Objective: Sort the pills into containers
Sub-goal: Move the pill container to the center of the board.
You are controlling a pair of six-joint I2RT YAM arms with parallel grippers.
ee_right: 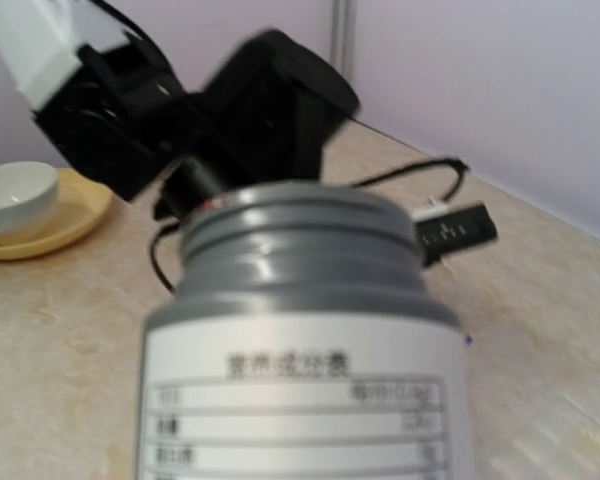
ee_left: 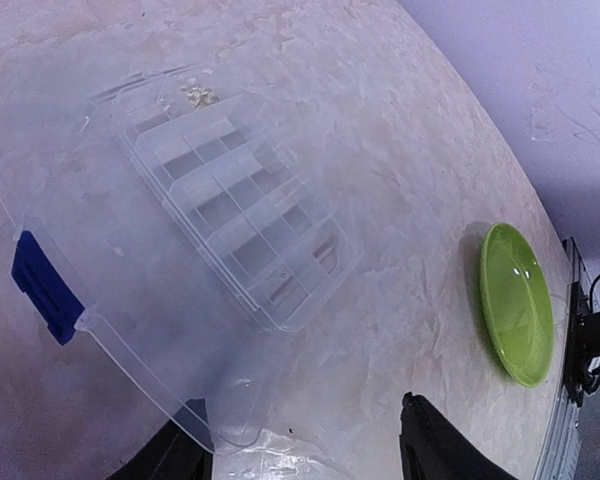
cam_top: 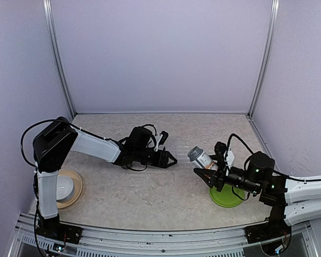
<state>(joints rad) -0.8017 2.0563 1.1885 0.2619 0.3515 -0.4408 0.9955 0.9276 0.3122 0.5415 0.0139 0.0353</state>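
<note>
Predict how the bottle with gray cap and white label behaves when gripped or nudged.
Being round, the bottle would probably roll if laid sideways. It looks rigid, likely keeping shape in the right gripper. Its smooth label may slip.

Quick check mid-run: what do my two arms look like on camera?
Left arm and right arm match: white covers, black joints, loose black cables. Left end effector and right end effector are black, two-fingered. Small green lights on the right arm.

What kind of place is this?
Probably a lab test cell for robots: plain lilac walls and metal posts enclose the table; the left arm and right arm are bolted at its near edge, the right gripper holding a bottle.
</note>
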